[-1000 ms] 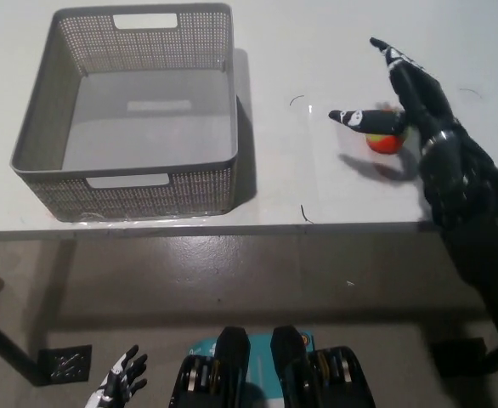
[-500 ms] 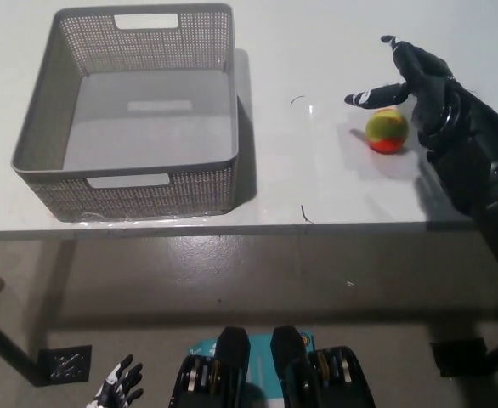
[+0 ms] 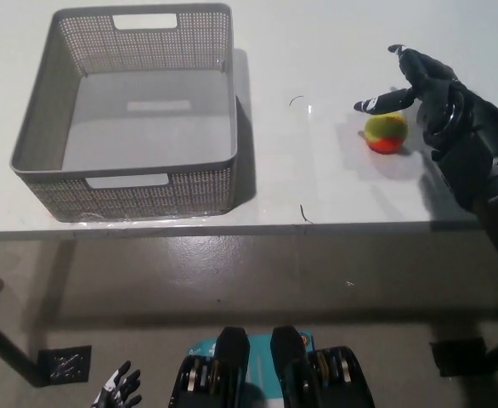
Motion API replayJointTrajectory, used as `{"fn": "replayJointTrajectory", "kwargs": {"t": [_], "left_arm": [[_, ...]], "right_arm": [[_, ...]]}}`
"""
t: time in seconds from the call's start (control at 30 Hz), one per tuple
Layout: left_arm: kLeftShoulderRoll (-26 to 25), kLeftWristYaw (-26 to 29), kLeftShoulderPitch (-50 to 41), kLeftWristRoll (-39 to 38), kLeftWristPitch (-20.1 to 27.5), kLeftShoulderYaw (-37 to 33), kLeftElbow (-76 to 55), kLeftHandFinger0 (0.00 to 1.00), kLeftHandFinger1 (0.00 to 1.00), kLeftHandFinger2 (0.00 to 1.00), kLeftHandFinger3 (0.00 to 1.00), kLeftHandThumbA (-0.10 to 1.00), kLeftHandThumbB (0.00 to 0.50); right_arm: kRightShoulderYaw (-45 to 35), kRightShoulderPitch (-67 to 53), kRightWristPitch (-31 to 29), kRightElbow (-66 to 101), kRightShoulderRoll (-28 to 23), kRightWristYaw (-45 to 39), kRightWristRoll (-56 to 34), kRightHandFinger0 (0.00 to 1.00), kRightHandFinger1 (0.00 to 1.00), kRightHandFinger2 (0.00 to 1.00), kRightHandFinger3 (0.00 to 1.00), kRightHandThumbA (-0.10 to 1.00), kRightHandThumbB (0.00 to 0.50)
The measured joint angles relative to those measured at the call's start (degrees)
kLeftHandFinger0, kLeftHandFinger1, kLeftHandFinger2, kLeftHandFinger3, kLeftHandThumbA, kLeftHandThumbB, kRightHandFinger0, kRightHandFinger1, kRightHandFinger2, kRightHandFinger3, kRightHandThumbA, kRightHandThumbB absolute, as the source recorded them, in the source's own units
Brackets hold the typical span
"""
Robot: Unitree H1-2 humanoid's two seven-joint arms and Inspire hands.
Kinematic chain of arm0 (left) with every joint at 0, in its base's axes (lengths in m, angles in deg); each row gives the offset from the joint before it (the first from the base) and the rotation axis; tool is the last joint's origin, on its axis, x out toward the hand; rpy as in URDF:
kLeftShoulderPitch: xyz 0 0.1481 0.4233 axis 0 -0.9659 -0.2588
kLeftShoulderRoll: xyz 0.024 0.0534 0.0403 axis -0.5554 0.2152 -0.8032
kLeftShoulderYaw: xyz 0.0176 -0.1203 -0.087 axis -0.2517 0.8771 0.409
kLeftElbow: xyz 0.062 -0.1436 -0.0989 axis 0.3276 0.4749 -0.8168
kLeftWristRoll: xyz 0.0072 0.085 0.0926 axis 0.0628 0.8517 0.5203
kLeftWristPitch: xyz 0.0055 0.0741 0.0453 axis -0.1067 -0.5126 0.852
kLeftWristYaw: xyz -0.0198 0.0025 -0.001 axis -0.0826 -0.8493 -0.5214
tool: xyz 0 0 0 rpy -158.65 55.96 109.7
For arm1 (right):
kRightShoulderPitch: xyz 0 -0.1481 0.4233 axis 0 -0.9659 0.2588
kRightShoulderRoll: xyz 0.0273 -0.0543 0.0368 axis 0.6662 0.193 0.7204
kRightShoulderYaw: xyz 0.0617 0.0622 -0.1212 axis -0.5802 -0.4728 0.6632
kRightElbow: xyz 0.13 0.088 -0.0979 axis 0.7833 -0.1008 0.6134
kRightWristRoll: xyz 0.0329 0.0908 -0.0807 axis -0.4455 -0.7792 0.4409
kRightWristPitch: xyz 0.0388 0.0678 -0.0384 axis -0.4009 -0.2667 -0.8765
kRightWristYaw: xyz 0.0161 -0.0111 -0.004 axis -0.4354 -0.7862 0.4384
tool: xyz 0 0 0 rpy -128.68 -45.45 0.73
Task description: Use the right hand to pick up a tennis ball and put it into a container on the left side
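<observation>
White bench (image 3: 334,187), grey mesh plastic basket (image 3: 130,119) well left of the robot hand.
Black right robot hand (image 3: 423,85) spread, empty, over the yellow-orange tennis ball (image 3: 386,133); black-and-white left robot hand (image 3: 120,389) hangs low, fingers apart.

Lab-like test space, plain white table (image 3: 334,183), grey mesh basket (image 3: 130,110) at its left, bare grey floor (image 3: 232,280) on the near side
</observation>
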Motion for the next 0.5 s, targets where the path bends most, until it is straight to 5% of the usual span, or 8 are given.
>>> {"fn": "replayJointTrajectory", "kwargs": {"t": [0.5], "left_arm": [[0.0, 0.0, -0.9, 0.1, 0.2, 0.0, 0.0, 1.0, 1.0, 1.0, 1.0, 1.0, 0.294]], "right_arm": [[0.7, -0.4, 0.0, -5.0, 0.2, -1.9, -1.4, 1.0, 1.0, 1.0, 1.0, 0.89, 0.482]]}}
